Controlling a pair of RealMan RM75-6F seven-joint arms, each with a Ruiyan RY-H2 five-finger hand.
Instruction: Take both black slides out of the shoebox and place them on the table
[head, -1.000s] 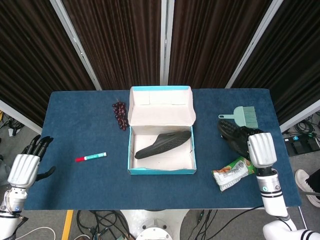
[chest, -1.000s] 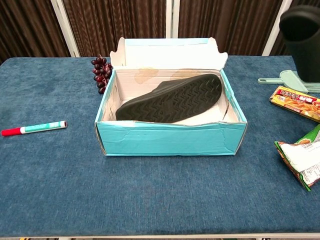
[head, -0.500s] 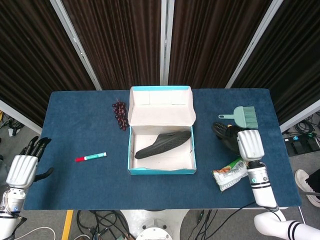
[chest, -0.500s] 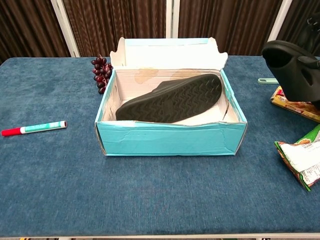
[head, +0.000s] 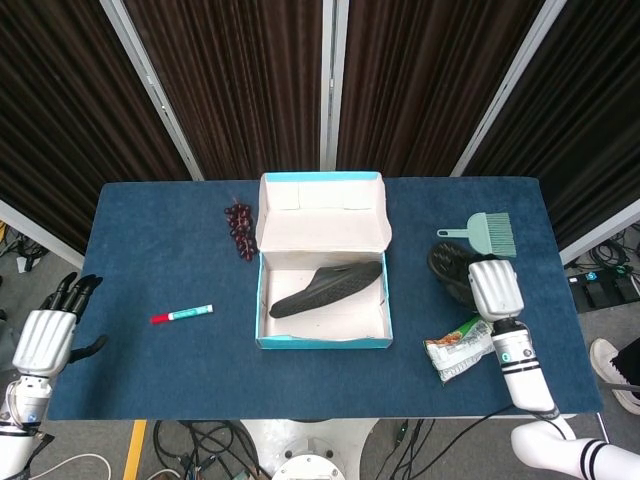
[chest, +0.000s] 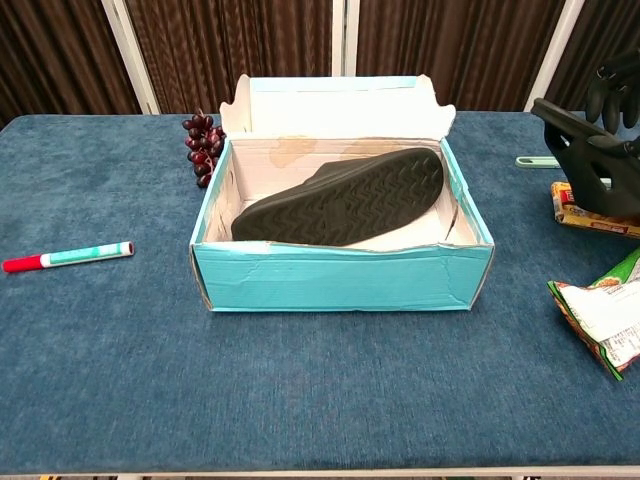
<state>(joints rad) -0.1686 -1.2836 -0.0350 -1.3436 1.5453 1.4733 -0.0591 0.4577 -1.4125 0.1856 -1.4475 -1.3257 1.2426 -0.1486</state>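
One black slide (head: 325, 288) lies sole-up on its side inside the open turquoise shoebox (head: 322, 343), also seen in the chest view as the slide (chest: 345, 197) in the box (chest: 340, 280). My right hand (head: 494, 288) holds the second black slide (head: 449, 266) over the table, right of the box. In the chest view that slide (chest: 580, 165) is at the right edge, with dark fingers (chest: 615, 88) above it. My left hand (head: 46, 337) hangs off the table's left edge, fingers apart and empty.
Dark grapes (head: 239, 229) lie left of the box lid. A red and green marker (head: 182, 314) lies on the left half. A green brush (head: 486, 232), a snack bag (head: 459, 347) and an orange packet (chest: 592, 213) crowd the right side.
The right hand has brought the second slide down and a little leftward, tipping it only slightly, still well above the table. The left hand has hardly moved.
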